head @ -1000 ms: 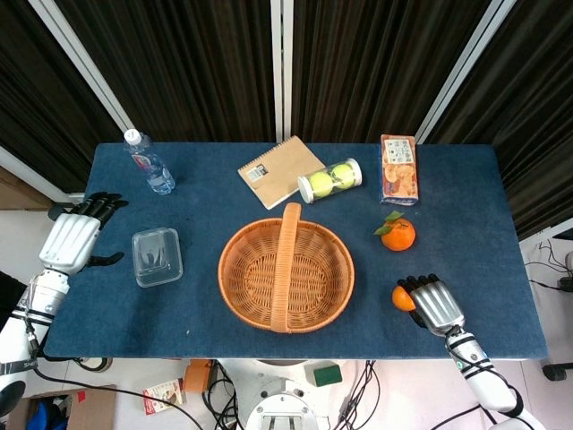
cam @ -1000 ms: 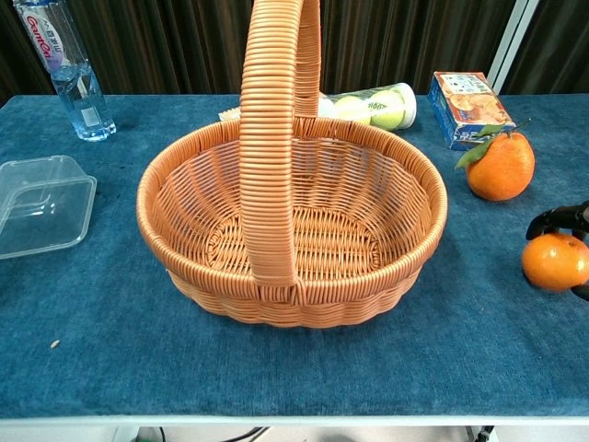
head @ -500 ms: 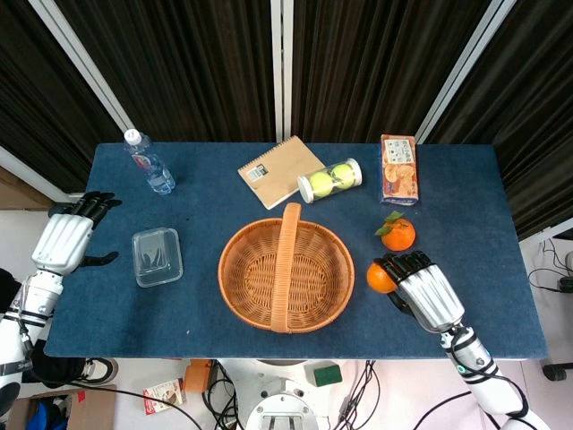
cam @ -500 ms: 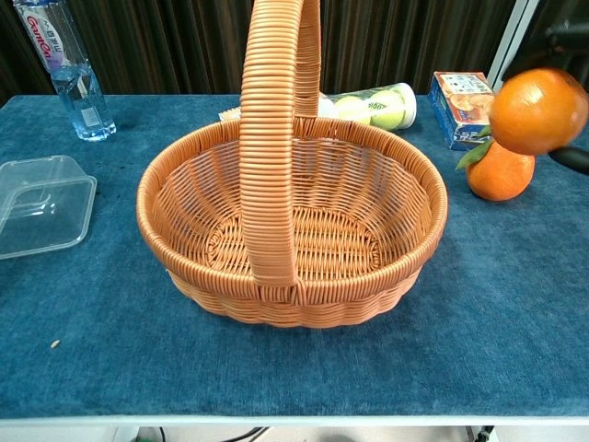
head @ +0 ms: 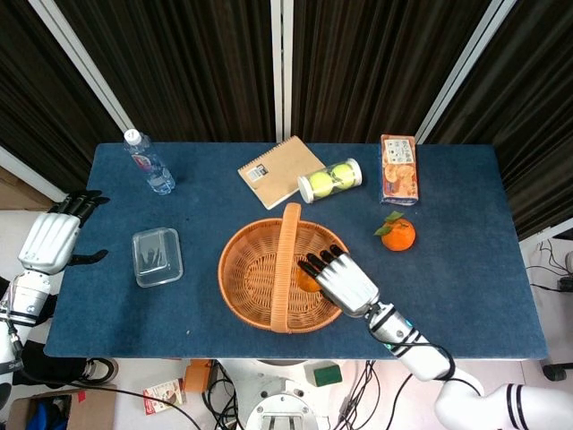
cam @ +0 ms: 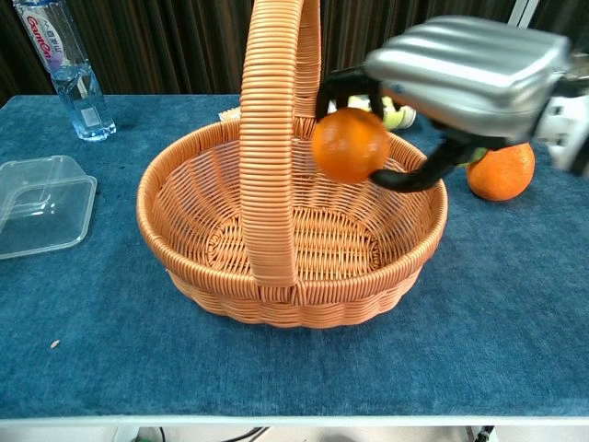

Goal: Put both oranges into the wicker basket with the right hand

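1. My right hand (head: pixel 340 279) is over the wicker basket (cam: pixel 198 161), on the side right of its handle, and it grips one orange (cam: pixel 350 145) between the dark fingertips (cam: pixel 342 85) and the thumb below.
2. That orange hangs above the basket floor — held in the air, just under the front of the hand.
3. From the head view I see only a sliver of it (head: pixel 308 280) past the fingers.
4. The second orange (head: pixel 398 235), with a leaf, sits on the blue table (head: pixel 466 251) right of the basket, near the juice carton (head: pixel 398 168).
5. My left hand (head: pixel 52 240) hangs off the table's left edge — fingers extended, holding nothing.
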Action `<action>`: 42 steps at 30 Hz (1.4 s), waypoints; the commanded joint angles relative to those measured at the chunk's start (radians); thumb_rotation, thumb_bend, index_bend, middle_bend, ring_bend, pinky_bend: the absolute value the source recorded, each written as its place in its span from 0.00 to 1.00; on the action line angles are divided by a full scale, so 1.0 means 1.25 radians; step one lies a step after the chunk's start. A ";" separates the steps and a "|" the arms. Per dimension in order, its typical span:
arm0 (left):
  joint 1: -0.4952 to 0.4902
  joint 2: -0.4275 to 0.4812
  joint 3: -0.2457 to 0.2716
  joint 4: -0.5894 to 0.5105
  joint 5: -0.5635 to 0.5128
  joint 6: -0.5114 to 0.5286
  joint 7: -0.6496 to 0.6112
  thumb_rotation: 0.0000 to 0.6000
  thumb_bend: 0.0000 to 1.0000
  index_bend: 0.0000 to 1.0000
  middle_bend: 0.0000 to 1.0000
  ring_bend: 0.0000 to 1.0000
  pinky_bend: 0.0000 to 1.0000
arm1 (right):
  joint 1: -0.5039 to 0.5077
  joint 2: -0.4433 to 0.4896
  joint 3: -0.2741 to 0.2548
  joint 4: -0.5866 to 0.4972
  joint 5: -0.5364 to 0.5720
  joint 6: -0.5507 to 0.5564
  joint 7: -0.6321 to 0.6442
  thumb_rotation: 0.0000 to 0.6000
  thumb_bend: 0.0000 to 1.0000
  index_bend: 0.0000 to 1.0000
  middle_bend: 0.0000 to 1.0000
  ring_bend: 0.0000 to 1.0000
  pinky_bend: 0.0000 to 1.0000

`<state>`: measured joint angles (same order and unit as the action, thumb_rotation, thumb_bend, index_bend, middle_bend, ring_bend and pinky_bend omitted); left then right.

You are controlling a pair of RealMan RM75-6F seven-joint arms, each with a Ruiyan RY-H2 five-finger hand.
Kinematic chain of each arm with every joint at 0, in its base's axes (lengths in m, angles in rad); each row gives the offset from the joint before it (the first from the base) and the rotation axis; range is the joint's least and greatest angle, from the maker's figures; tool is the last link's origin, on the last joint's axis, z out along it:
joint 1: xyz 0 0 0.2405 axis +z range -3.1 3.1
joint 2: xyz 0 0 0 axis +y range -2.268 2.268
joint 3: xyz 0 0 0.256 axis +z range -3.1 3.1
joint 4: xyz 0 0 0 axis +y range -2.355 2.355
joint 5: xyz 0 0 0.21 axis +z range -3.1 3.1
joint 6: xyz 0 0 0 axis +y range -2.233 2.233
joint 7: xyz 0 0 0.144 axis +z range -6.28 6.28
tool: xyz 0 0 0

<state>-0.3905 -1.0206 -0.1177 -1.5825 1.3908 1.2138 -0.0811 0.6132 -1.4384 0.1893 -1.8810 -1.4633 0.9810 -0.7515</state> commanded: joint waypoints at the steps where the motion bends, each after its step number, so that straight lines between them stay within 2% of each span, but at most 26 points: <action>1: 0.000 0.000 -0.001 0.007 -0.005 -0.005 -0.006 1.00 0.11 0.18 0.13 0.09 0.28 | 0.065 -0.083 0.034 0.055 0.072 -0.047 -0.062 1.00 0.40 0.52 0.48 0.41 0.42; 7: 0.003 0.000 -0.002 0.017 -0.008 -0.004 -0.006 1.00 0.11 0.18 0.13 0.09 0.28 | 0.129 -0.158 0.049 0.132 0.147 -0.076 -0.085 1.00 0.40 0.52 0.48 0.41 0.42; 14: 0.006 -0.006 -0.008 0.025 -0.034 -0.003 0.040 1.00 0.11 0.18 0.13 0.09 0.28 | 0.183 -0.223 0.051 0.228 0.172 -0.092 -0.050 1.00 0.39 0.51 0.47 0.41 0.42; 16: 0.007 -0.004 -0.009 0.022 -0.038 -0.003 0.040 1.00 0.11 0.18 0.13 0.09 0.28 | 0.194 -0.230 0.047 0.244 0.184 -0.102 -0.039 1.00 0.38 0.47 0.45 0.40 0.42; 17: 0.007 -0.003 -0.009 0.022 -0.039 -0.004 0.039 1.00 0.11 0.18 0.13 0.09 0.28 | 0.199 -0.232 0.045 0.248 0.190 -0.107 -0.035 1.00 0.36 0.41 0.41 0.36 0.42; 19: 0.008 -0.003 -0.010 0.023 -0.042 -0.005 0.043 1.00 0.11 0.18 0.13 0.09 0.28 | 0.208 -0.235 0.041 0.255 0.200 -0.118 -0.020 1.00 0.34 0.26 0.27 0.22 0.39; 22: 0.007 -0.006 -0.009 0.025 -0.047 -0.004 0.071 1.00 0.11 0.18 0.12 0.08 0.28 | 0.220 -0.233 0.033 0.265 0.198 -0.126 0.001 1.00 0.28 0.05 0.09 0.03 0.28; 24: 0.008 -0.007 -0.008 0.021 -0.050 -0.005 0.086 1.00 0.11 0.18 0.12 0.08 0.28 | 0.225 -0.231 0.025 0.270 0.195 -0.126 0.006 1.00 0.25 0.00 0.05 0.00 0.24; 28: 0.009 -0.010 -0.009 0.019 -0.058 -0.005 0.100 1.00 0.11 0.18 0.12 0.08 0.28 | 0.232 -0.223 0.012 0.268 0.206 -0.124 0.001 1.00 0.22 0.00 0.02 0.00 0.21; 32: 0.010 -0.009 -0.008 0.016 -0.059 -0.008 0.097 1.00 0.11 0.18 0.12 0.08 0.28 | 0.226 -0.203 -0.003 0.246 0.195 -0.099 0.001 1.00 0.22 0.00 0.02 0.00 0.21; 35: 0.011 -0.006 -0.006 0.012 -0.056 -0.012 0.088 1.00 0.11 0.18 0.12 0.08 0.28 | 0.207 -0.161 -0.020 0.204 0.171 -0.067 0.009 1.00 0.22 0.00 0.03 0.00 0.21; 39: 0.010 -0.004 -0.004 0.007 -0.052 -0.018 0.082 1.00 0.11 0.18 0.12 0.08 0.28 | 0.166 -0.073 -0.052 0.124 0.141 -0.021 0.025 1.00 0.22 0.00 0.03 0.00 0.21; 42: 0.007 -0.002 -0.002 -0.002 -0.046 -0.027 0.070 1.00 0.11 0.18 0.12 0.08 0.28 | 0.124 0.010 -0.076 0.078 0.098 0.023 0.079 1.00 0.22 0.00 0.04 0.00 0.21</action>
<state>-0.3808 -1.0246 -0.1211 -1.5817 1.3305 1.1826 0.0107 0.8173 -1.5050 0.1272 -1.7279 -1.2921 0.9576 -0.7073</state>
